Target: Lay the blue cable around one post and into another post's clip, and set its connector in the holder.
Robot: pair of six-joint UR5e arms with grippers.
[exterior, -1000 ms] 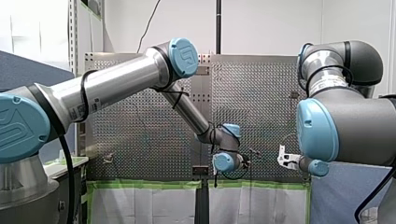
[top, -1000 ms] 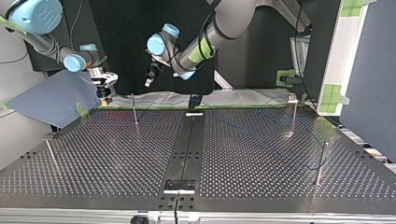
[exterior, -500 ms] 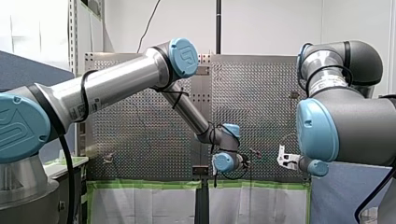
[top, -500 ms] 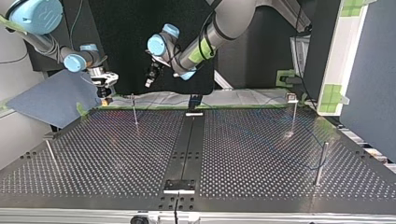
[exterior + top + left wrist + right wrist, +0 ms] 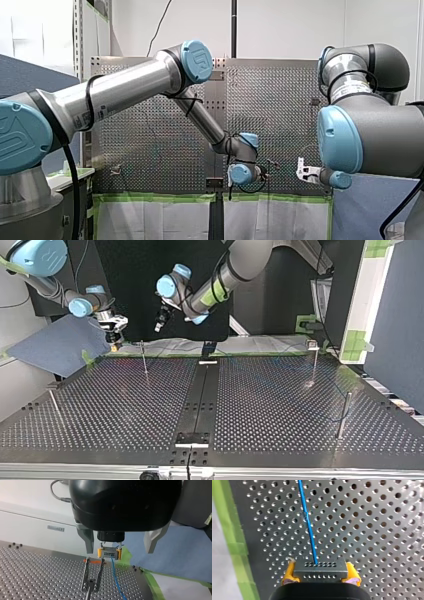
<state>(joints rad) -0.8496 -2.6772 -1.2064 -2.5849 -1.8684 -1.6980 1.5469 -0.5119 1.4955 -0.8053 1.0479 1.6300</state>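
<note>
**Right gripper clamped on the connector; left gripper open and empty**

1. Top view, left to right. My right gripper hangs low over the far edge of the perforated table. A thin post stands just beside it, on the side toward my left gripper. My left gripper hangs near my right gripper but higher, above that post and clear of the table. Three more posts stand well apart from both grippers.

2. Right gripper, right wrist view. The yellow pads press on the two ends of the grey connector, so the gripper is closed on it. The connector's face, with its rows of small holes, points away from the gripper. The blue cable leaves the middle of that face and runs straight ahead of the gripper over the table. A strip of green tape lies along the table edge beside the gripper.

3. Left gripper, left wrist view. The metal fingers stand wide apart with nothing between them, so the gripper is open. Ahead of them my right gripper faces the camera with the connector held level. A forked clip stands under and just beside the connector. The blue cable drops from the connector just beside the clip, outside the fork and not touching it.
</note>
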